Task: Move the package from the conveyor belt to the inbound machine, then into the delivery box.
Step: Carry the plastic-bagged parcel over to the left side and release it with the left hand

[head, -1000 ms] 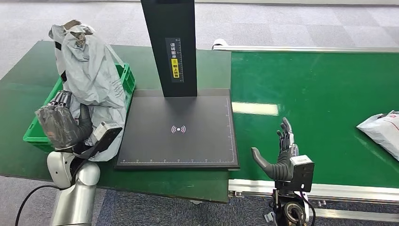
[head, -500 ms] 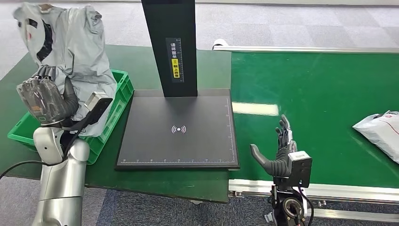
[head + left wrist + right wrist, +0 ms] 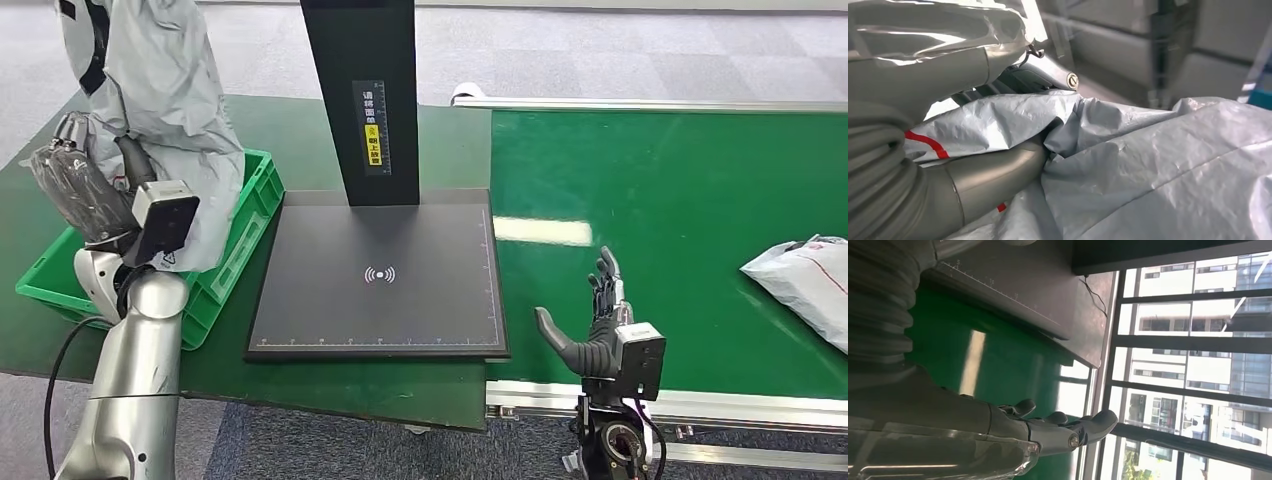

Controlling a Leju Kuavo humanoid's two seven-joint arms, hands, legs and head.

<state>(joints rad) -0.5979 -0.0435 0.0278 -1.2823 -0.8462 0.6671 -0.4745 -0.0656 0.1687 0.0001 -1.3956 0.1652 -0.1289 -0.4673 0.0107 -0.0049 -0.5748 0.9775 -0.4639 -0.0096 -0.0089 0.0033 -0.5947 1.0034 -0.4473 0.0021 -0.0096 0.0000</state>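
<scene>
We see the head view evenly and brightly lit, sharp from edge to edge, with soft, faint shadows under things. A pale rectangular glare patch lies on the green belt [image 3: 690,200] just beside the black scan pad [image 3: 380,275], whose matte face gives back almost no shine. The grey bag [image 3: 165,110] shows soft highlights on its creases. In the left wrist view the bag's wrinkles are crisp close up, while the background behind it is blurred, and the clear cover on the left hand [image 3: 923,65] catches white streaks. In the right wrist view daylight floods through the windows [image 3: 1193,355], washing them pale, and a bright streak reflects on the belt.
</scene>
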